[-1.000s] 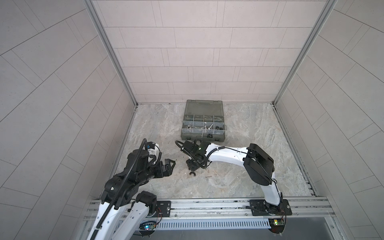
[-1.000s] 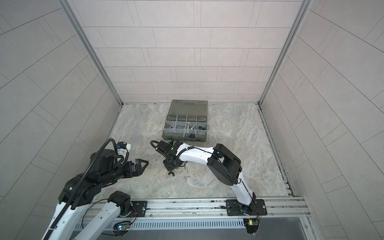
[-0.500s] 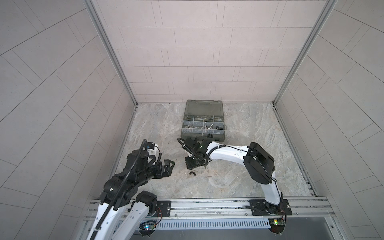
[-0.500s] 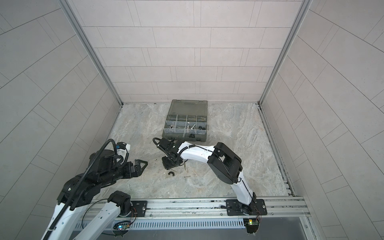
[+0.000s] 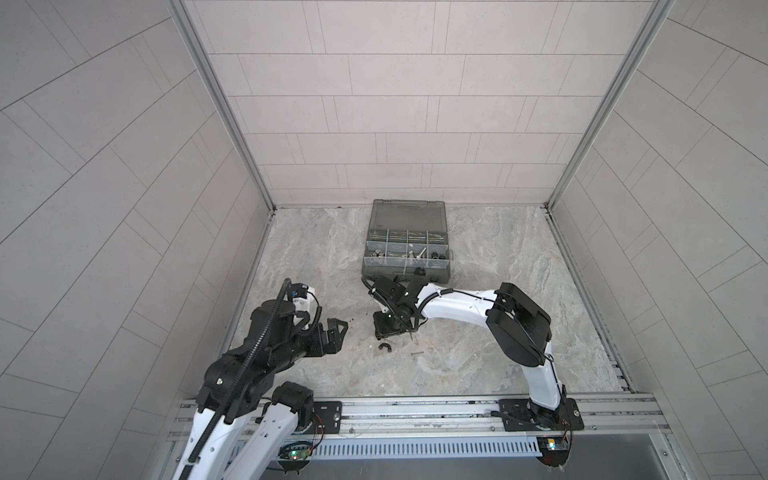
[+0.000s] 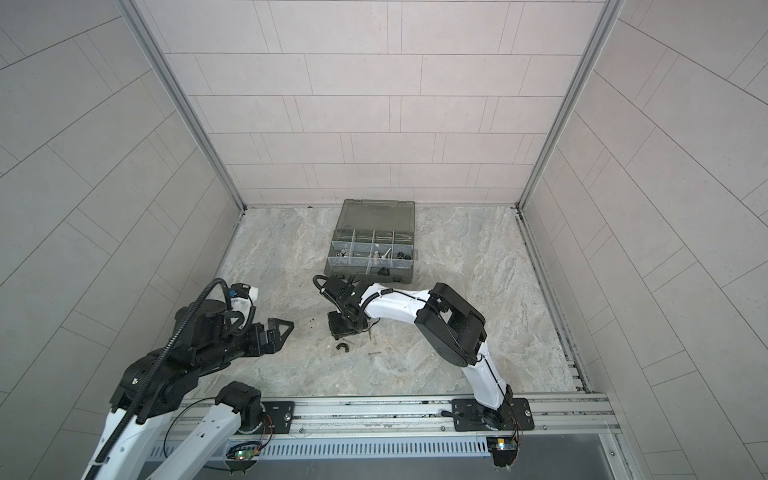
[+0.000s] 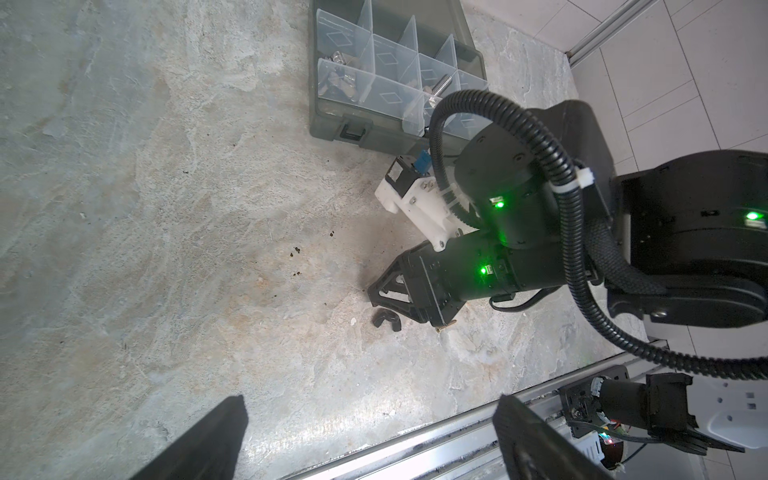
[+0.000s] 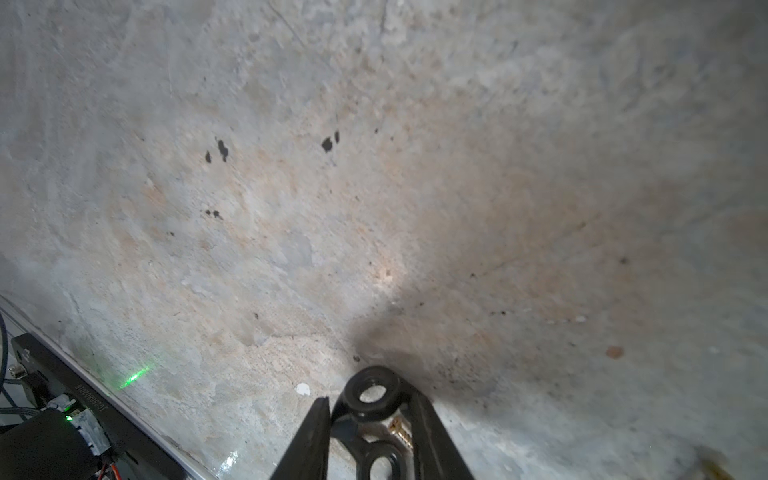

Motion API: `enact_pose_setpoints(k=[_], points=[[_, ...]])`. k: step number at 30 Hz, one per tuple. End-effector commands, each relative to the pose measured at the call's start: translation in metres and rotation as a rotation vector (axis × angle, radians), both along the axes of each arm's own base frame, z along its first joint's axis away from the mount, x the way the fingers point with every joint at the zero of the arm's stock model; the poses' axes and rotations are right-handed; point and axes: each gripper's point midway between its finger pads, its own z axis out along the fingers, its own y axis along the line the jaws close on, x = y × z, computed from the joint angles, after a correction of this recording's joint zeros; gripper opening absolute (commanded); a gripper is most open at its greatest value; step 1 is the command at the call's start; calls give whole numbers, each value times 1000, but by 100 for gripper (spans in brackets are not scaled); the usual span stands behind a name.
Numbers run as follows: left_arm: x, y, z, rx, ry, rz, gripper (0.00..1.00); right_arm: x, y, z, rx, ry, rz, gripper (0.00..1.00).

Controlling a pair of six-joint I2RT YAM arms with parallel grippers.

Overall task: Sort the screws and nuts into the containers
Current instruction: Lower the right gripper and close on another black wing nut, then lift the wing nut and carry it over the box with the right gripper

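Marbled grey tabletop (image 5: 316,257) fills a tiled booth. In the right wrist view the right gripper (image 8: 369,405) has its jaws drawn in and clamped on a black ringed piece (image 8: 351,395), one eye poking past the tips and a second lower between the fingers. Whether it is a nut or a clip cannot be told. It hangs clear of the stone, with a small brass screw (image 8: 399,428) lying beneath.

Just beside that gripper in both top views lie a black hooked clip (image 5: 384,346) and a thin loose screw (image 5: 417,353). Beyond its wrist sits the organiser case (image 5: 405,274), lid back. Its compartments (image 7: 390,97) already hold a silver bolt (image 7: 440,89), silver winged nuts (image 7: 340,79) and black nuts (image 5: 436,254).

The left gripper (image 7: 370,401) hovers well to the side, jaws spread wide and empty.

The step in hand looks like carrying the piece to the case. The hold is on narrow edges, so it may pivot. The grip should stay firm, the piece should clear the translucent dividers, centre over the matching compartment, then be released low so it does not bounce out.
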Motion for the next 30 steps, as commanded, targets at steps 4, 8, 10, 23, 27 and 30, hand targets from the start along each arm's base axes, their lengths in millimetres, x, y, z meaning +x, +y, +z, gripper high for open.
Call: enact_pose_setpoints(k=[4, 8, 10, 23, 27, 30], points=[[-2, 2, 5, 9, -22, -3, 99, -7, -3, -3, -5, 25, -30, 33], [-4, 3, 5, 12, -25, -2, 99, -5, -2, -8, -12, 24, -32, 33], [-4, 4, 5, 13, -28, -1, 99, -4, -1, -11, -20, 27, -27, 33], [-4, 4, 5, 12, -33, -2, 99, 11, -32, -14, -303, -112, 107, 34], [-5, 4, 7, 10, -40, -1, 99, 17, -43, -15, -348, -129, 121, 34], [-5, 5, 7, 10, -43, 2, 99, 20, -50, -16, -377, -137, 133, 34]])
